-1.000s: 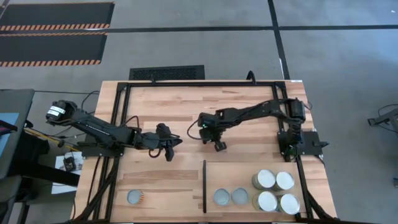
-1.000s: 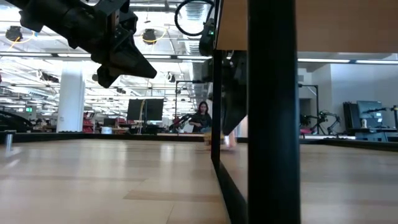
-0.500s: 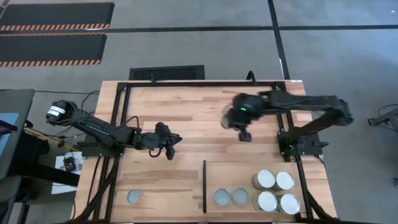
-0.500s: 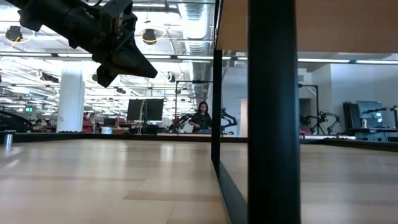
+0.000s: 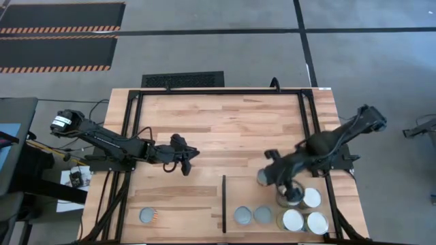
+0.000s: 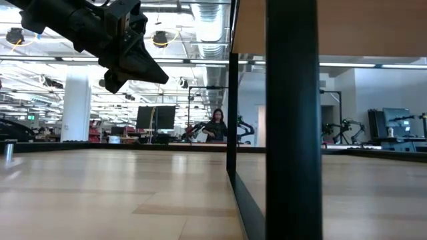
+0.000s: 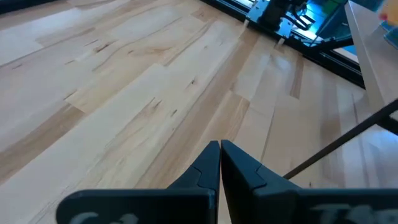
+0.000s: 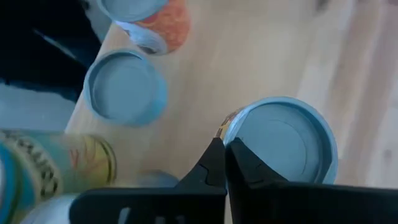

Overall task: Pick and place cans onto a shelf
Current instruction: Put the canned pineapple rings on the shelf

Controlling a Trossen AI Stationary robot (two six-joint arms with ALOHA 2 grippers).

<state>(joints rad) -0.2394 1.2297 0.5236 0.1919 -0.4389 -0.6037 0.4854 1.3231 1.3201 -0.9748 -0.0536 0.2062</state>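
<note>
Right claw (image 5: 285, 185) hangs over the shelf (image 5: 238, 190) by the desk's near right corner, fingers pinched shut on the rim of a can, probably hunting a free spot among the round, smooth-lidded metal cans (image 5: 298, 208) clustered there. One orange-labelled can (image 5: 148, 216) waits off the shelf near the near left corner. Farther back, mid-desk, the left claw (image 5: 187, 160) idles with fingers together above pale plank-grained wood.
</note>
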